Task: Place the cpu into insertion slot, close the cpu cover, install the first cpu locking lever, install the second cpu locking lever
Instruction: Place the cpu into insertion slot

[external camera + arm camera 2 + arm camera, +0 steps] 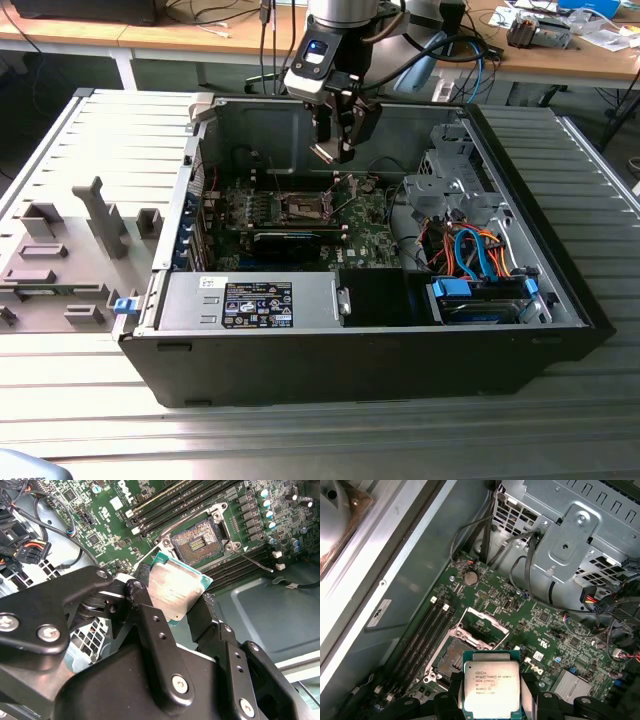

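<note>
My gripper (333, 150) hangs inside the open computer case, above the motherboard, shut on the cpu (174, 590). The cpu (491, 689) is a flat square chip with a silvery top and a green rim, pinched at two opposite sides by black fingers (150, 615). Below it the insertion slot (196, 541) lies bare, its contact field exposed. The cpu cover (482, 627) stands swung up at the slot's edge. A thin metal locking lever (252, 560) sticks out beside the slot. In the exterior view the slot (300, 207) sits below and to the left of the gripper.
Memory slots (422, 635) flank the slot. A metal drive cage (452, 180) and bundled orange and blue cables (478, 255) fill the case's right side. The power supply (255, 300) sits at the front. A grey fixture tray (70, 255) lies outside the case on the left.
</note>
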`<action>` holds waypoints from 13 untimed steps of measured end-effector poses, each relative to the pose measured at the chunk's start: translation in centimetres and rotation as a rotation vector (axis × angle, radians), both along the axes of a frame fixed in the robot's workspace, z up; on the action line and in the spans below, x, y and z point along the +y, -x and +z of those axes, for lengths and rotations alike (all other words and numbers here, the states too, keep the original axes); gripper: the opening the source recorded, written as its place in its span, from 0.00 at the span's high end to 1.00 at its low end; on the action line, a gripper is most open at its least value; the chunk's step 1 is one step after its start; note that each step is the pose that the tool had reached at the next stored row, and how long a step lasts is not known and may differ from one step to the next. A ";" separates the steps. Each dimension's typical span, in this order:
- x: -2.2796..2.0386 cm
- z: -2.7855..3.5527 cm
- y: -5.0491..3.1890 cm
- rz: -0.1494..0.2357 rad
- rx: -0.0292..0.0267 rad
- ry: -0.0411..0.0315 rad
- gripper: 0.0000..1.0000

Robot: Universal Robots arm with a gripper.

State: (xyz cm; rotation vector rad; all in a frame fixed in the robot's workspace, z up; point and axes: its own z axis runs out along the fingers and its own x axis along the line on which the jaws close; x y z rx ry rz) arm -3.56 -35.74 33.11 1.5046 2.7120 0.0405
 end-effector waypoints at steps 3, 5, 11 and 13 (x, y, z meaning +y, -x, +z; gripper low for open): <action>0.00 0.00 0.00 -0.007 0.0000 0.0000 0.46; 0.00 0.00 0.00 -0.008 0.0000 0.0000 0.46; 0.00 0.00 0.00 -0.011 0.0000 0.0000 0.46; 0.00 0.00 0.00 -0.012 0.0000 0.0000 0.46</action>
